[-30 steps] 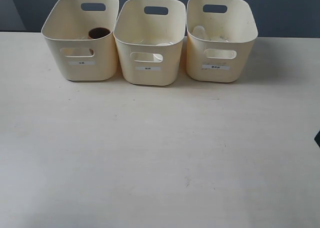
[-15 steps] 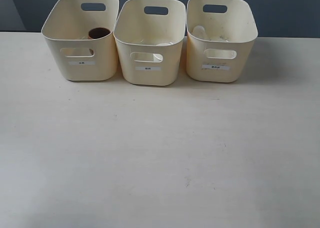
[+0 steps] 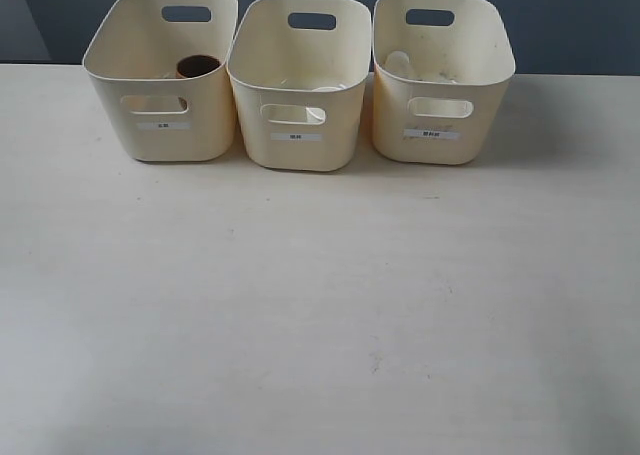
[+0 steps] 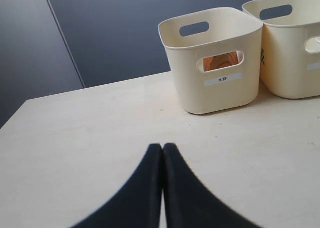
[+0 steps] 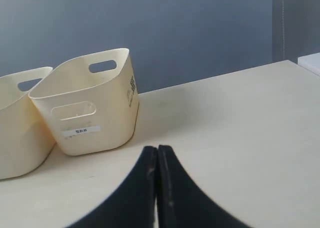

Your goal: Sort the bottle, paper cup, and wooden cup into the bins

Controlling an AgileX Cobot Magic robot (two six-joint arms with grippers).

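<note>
Three cream bins stand in a row at the back of the table: left bin (image 3: 160, 75), middle bin (image 3: 297, 85), right bin (image 3: 440, 75). The wooden cup (image 3: 198, 67) sits inside the left bin, and its brown side shows through the handle cutout (image 4: 220, 62). A pale rim of the paper cup (image 3: 325, 89) shows in the middle bin. The clear bottle (image 3: 400, 65) lies in the right bin. My left gripper (image 4: 162, 147) is shut and empty, well short of the left bin (image 4: 212, 57). My right gripper (image 5: 157, 148) is shut and empty, well short of the right bin (image 5: 87, 102).
The pale table (image 3: 320, 305) stretches from the bins to the front edge. A dark blue-grey wall (image 3: 560, 15) stands behind the bins. Neither arm shows in the exterior view.
A dark bit of the right arm at the right edge of the exterior view one second ago has gone out of view. The bins and their contents have not moved.
</note>
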